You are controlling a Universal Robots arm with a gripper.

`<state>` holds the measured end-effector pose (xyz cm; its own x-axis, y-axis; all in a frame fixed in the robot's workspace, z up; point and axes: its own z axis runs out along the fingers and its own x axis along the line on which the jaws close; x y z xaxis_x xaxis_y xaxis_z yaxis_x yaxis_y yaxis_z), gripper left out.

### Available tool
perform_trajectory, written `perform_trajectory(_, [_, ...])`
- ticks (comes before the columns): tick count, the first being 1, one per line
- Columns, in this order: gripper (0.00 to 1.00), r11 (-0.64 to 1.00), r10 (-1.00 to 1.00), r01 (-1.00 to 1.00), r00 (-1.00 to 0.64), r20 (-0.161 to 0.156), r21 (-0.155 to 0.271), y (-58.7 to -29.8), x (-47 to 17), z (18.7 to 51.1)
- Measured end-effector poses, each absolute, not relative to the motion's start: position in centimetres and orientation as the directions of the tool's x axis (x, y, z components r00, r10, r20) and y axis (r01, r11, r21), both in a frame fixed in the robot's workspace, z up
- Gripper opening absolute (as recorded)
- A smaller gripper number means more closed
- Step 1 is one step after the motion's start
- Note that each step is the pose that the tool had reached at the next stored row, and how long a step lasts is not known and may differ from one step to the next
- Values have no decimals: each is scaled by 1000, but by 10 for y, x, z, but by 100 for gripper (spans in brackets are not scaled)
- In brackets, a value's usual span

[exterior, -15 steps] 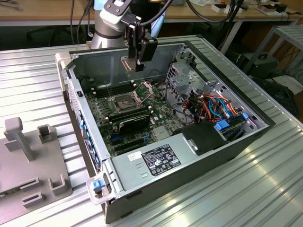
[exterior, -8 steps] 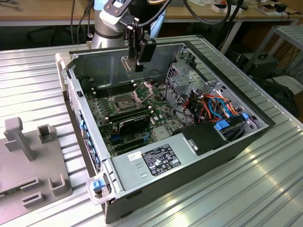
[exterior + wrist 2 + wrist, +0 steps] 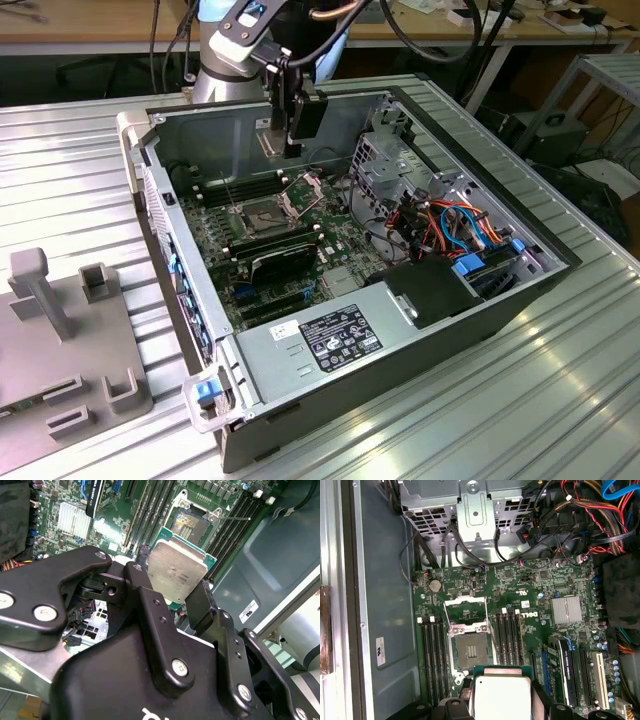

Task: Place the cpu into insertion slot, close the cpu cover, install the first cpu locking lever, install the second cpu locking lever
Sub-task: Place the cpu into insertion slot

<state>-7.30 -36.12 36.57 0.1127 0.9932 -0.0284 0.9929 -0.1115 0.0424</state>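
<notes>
Now your black gripper (image 3: 169, 586) clasps the flat, square, silver-grey metal cpu (image 3: 177, 572) — in the exterior view, the dark silver-rimmed insertion slot (image 3: 262, 215) sits at its seven o'clock.

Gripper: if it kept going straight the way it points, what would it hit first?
The gripper, holding the cpu, points down at the circuit board. The cpu would probably touch first, at or beside the open insertion slot; exact alignment is unclear.
</notes>
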Motion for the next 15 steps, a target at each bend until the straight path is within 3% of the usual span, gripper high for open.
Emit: perform_trajectory(15, [55, -112, 993, 993, 113, -26, 42, -361, -73, 358])
